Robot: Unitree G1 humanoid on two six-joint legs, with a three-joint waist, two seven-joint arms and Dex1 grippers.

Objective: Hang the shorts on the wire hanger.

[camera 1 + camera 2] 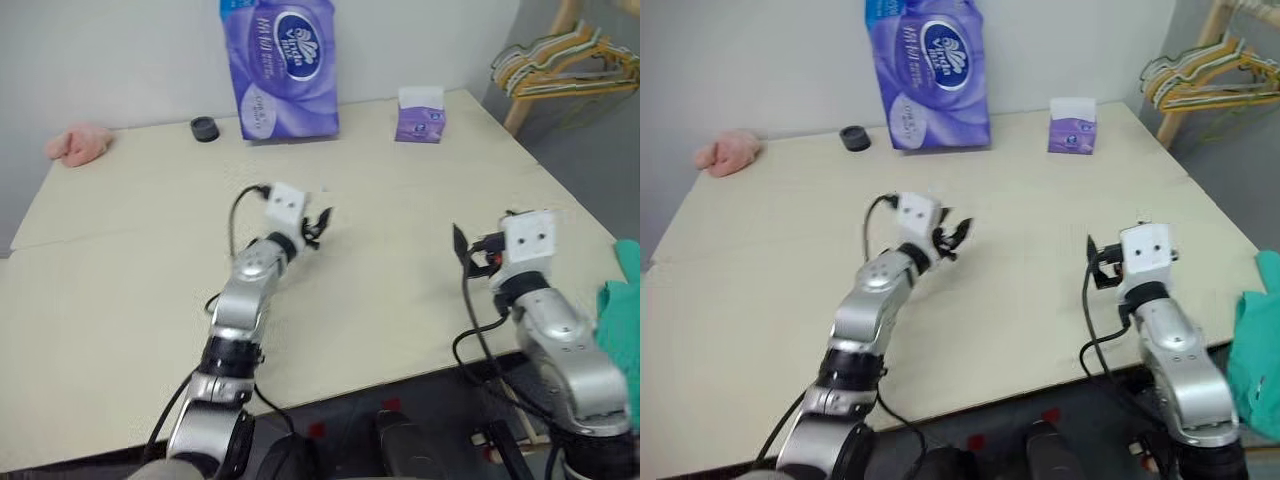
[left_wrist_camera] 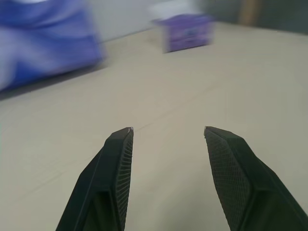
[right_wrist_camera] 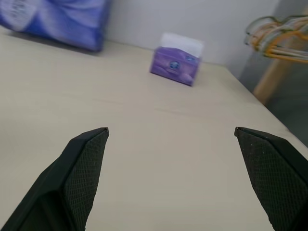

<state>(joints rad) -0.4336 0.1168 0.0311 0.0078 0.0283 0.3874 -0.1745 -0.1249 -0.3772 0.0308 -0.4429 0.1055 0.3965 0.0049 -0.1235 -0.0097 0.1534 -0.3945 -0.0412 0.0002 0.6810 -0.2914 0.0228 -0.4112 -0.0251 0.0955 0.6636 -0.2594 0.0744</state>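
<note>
Left eye view: teal shorts (image 1: 622, 300) hang off the table (image 1: 400, 250) edge at the robot's right. Left gripper (image 2: 167, 137) is partly open, right gripper (image 3: 171, 132) wide, both empty. Soft, light cloth; best pinched at the waistband.

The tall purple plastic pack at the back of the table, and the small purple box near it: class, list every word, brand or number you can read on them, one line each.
Tall purple plastic tissue pack: a white oval logo reading roughly "Vinda"; the white characters beside it are too blurred to read.
Small purple tissue box: a small oval mark, too small to read.
No other legible text on the pale table.
</note>
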